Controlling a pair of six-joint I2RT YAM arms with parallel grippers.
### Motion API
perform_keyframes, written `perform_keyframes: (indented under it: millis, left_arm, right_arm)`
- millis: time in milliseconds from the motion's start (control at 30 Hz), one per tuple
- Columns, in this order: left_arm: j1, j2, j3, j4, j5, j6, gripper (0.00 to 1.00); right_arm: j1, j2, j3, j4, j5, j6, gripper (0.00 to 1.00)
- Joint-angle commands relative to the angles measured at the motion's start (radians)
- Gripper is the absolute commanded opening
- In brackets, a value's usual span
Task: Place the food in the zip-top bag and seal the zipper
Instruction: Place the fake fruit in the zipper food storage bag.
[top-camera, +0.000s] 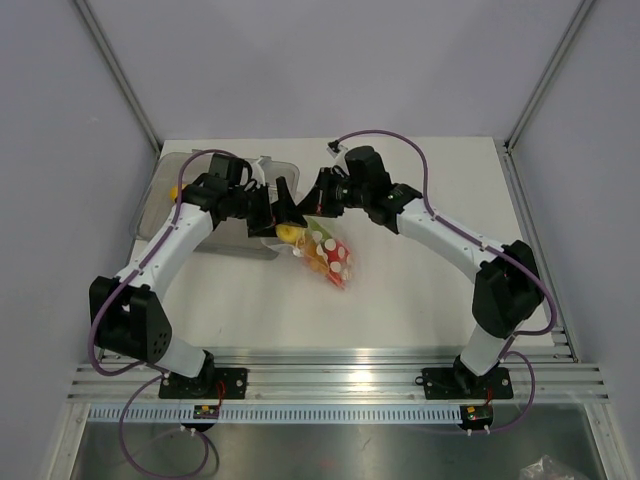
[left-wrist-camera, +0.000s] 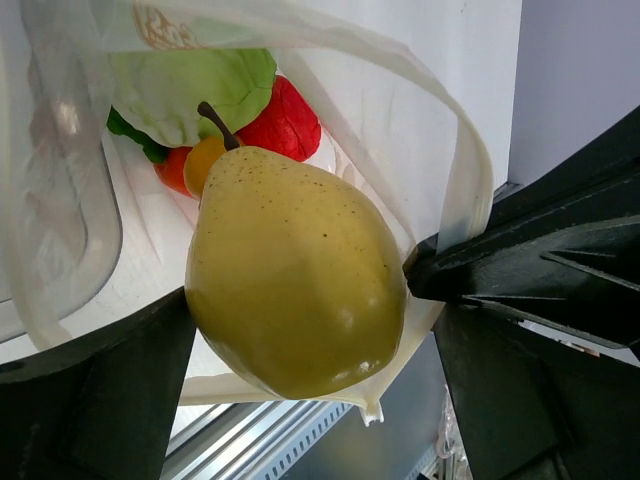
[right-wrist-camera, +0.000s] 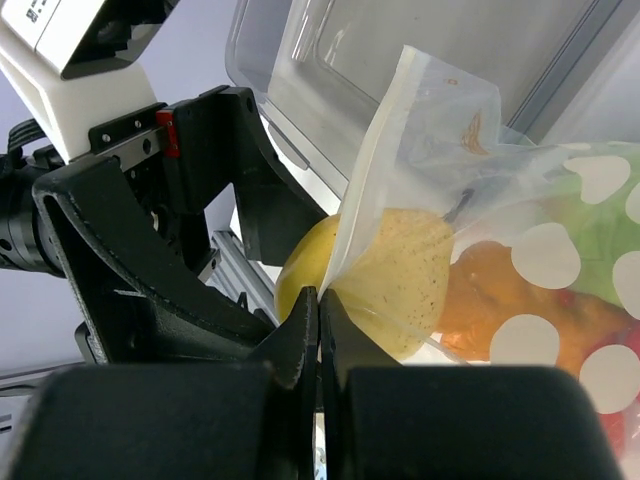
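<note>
Nearly done with the filling. In the middle of the top view, on the desk (top-camera: 420, 300): the bag (top-camera: 335, 262), with green, red and orange food (left-wrist-camera: 190, 90) inside. Halfway through the bag's mouth: a yellow pear (left-wrist-camera: 295, 280), with the left fingers (left-wrist-camera: 100, 400) spread wide on each side. Not squeezing, let go. Right fingers (right-wrist-camera: 300, 340) clenched on the bag's edge. Left to do: push the pear all the way in, pack the orange item still in the bin, then press the zipper (left-wrist-camera: 470, 170) closed.
</note>
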Motion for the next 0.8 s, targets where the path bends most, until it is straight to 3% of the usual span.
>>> perform_keyframes:
  millis: [0,267,600,767]
  left_arm:
    - [-0.006,-0.026,0.069,0.016,-0.014,0.027,0.99]
    - [0.009,-0.045,0.137,-0.1,-0.144,0.099,0.96]
    - [0.011,0.015,0.107,0.018,-0.084,0.032,0.97]
    - [0.015,0.015,0.163,-0.012,-0.115,0.056,0.97]
  right_arm:
    - [0.009,-0.064,-0.009,0.062,-0.037,0.011,0.0]
    - [0.009,-0.104,-0.035,0.063,-0.028,0.003,0.0]
    - [0.009,-0.162,-0.098,0.158,-0.094,0.049,0.0]
    - [0.009,-0.178,-0.121,0.157,-0.082,0.04,0.0]
